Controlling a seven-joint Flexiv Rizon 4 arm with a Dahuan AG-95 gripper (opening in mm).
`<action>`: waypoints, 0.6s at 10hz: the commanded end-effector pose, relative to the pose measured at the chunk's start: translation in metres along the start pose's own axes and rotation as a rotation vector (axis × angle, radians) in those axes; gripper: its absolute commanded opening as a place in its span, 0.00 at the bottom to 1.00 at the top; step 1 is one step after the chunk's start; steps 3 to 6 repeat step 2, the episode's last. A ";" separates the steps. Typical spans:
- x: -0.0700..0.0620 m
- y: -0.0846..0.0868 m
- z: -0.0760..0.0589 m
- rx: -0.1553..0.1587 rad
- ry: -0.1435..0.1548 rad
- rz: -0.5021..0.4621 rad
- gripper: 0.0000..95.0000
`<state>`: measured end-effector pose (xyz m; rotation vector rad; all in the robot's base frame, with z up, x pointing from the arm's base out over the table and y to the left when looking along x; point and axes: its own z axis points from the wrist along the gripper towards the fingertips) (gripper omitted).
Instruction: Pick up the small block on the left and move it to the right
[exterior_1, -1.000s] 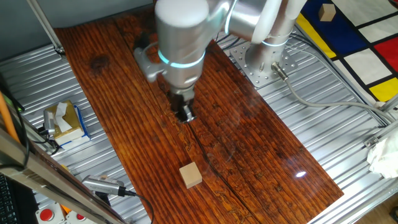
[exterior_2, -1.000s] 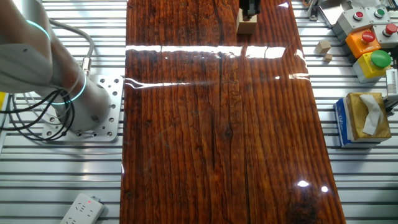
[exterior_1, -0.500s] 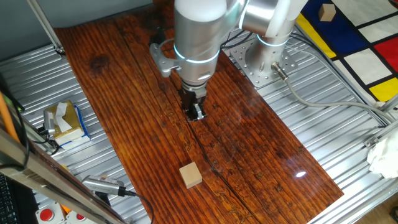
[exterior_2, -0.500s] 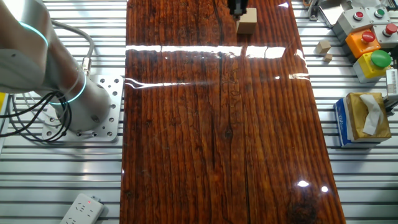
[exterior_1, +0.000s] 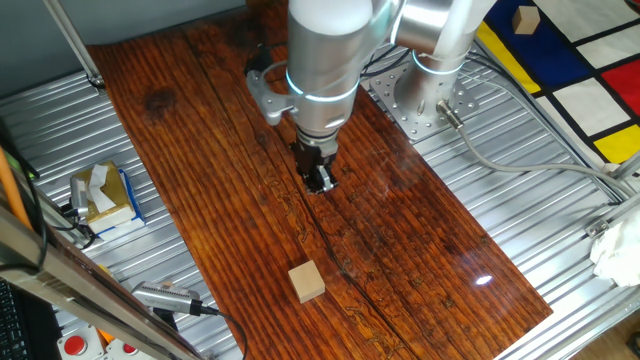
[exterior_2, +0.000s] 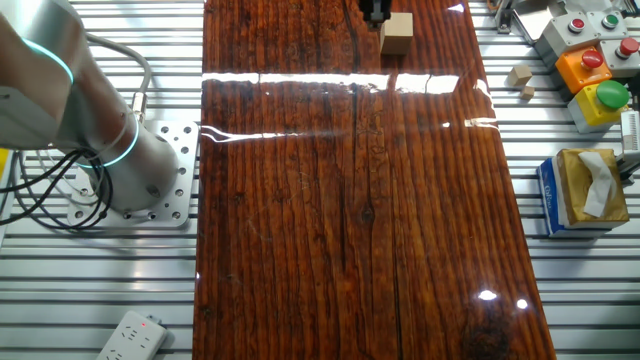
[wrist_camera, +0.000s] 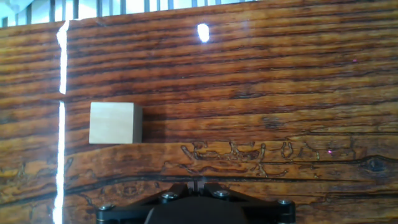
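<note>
The small block (exterior_1: 306, 281) is a plain light-tan wooden cube. It sits alone on the dark wooden board (exterior_1: 420, 230), near the board's front end. It also shows in the other fixed view (exterior_2: 396, 32) and in the hand view (wrist_camera: 113, 123), left of centre. My gripper (exterior_1: 318, 181) hangs above the board's middle, well short of the block and apart from it. In the other fixed view the gripper (exterior_2: 375, 10) is just left of the block at the top edge. In the hand view the fingertips (wrist_camera: 198, 184) meet with nothing between them.
A yellow-and-blue tissue box (exterior_1: 105, 195) sits on the metal table left of the board, also seen in the other fixed view (exterior_2: 585, 190). Button boxes (exterior_2: 598, 60) and small wood pieces (exterior_2: 518, 75) lie nearby. The arm's base (exterior_2: 150, 190) stands beside the board.
The arm has moved sideways over the board, away from the block. The block has not moved. The fingers stay shut.
</note>
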<state>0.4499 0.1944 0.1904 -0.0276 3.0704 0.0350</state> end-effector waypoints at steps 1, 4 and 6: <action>0.001 -0.001 0.000 0.000 -0.006 -0.006 0.00; 0.001 -0.001 0.000 0.000 -0.006 0.006 0.00; 0.001 -0.001 0.000 0.000 -0.006 0.006 0.00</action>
